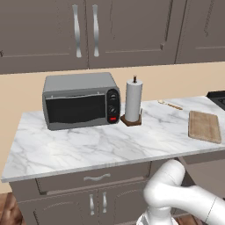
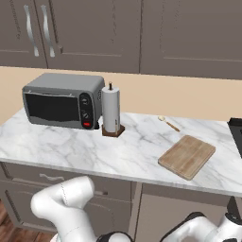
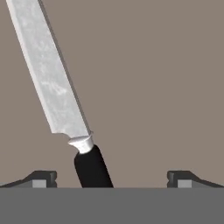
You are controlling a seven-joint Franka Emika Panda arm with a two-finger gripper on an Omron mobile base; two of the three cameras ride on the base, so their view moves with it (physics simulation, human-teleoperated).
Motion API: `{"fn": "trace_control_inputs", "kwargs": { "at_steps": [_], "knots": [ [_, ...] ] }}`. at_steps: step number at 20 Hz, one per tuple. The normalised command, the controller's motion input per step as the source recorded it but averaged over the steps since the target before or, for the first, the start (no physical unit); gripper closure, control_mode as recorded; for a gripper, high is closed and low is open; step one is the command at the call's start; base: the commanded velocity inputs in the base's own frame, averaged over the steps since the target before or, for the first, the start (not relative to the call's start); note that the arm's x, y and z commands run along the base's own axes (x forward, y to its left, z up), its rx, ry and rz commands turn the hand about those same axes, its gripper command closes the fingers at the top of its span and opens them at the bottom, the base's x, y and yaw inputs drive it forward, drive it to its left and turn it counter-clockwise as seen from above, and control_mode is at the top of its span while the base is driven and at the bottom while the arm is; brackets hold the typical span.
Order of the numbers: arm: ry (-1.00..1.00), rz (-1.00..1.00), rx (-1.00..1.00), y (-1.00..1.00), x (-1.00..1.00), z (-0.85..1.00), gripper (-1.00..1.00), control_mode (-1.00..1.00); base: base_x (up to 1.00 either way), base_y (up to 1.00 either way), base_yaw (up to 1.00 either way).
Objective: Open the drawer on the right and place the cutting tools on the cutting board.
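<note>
In the hand view a knife (image 3: 65, 96) with a silvery blade and a black handle (image 3: 92, 168) lies on the grey-brown floor of the drawer (image 3: 166, 87). My gripper (image 3: 111, 179) hangs right over it and is open. The handle sits between the two fingertips (image 3: 41, 178), nearer the left one, and neither touches it. The blade runs away toward the upper left. The cutting board (image 1: 204, 126) (image 2: 187, 156) lies bare on the marble counter at the right. My arm reaches down below the counter's edge on that side.
A toaster oven (image 1: 81, 105) (image 2: 64, 100) and a paper towel roll (image 1: 133, 101) (image 2: 111, 110) stand on the counter (image 1: 101, 145). A thin wooden spoon (image 1: 169, 104) (image 2: 168, 123) lies behind the board. A stove edge (image 1: 217, 97) borders the right.
</note>
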Motion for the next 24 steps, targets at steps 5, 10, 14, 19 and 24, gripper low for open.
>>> {"fn": "trace_control_inputs", "kwargs": {
  "at_steps": [5,10,14,19,24],
  "knots": [
    [0.01,0.0,0.04,0.0,-0.44,-0.02,-1.0,-1.0,0.0,0.0,0.0],
    [0.0,0.0,0.03,0.0,-0.34,-0.06,-1.0,-1.0,0.0,0.0,0.0],
    [0.0,0.0,0.0,0.08,0.01,-0.18,-1.0,-1.0,0.0,0.0,0.0],
    [0.0,0.0,0.0,0.14,0.03,-0.17,-1.0,-1.0,0.0,0.0,0.0],
    [0.0,0.0,0.0,0.07,0.0,-0.24,-1.0,-1.0,0.0,0.0,0.0]
  ]
}}
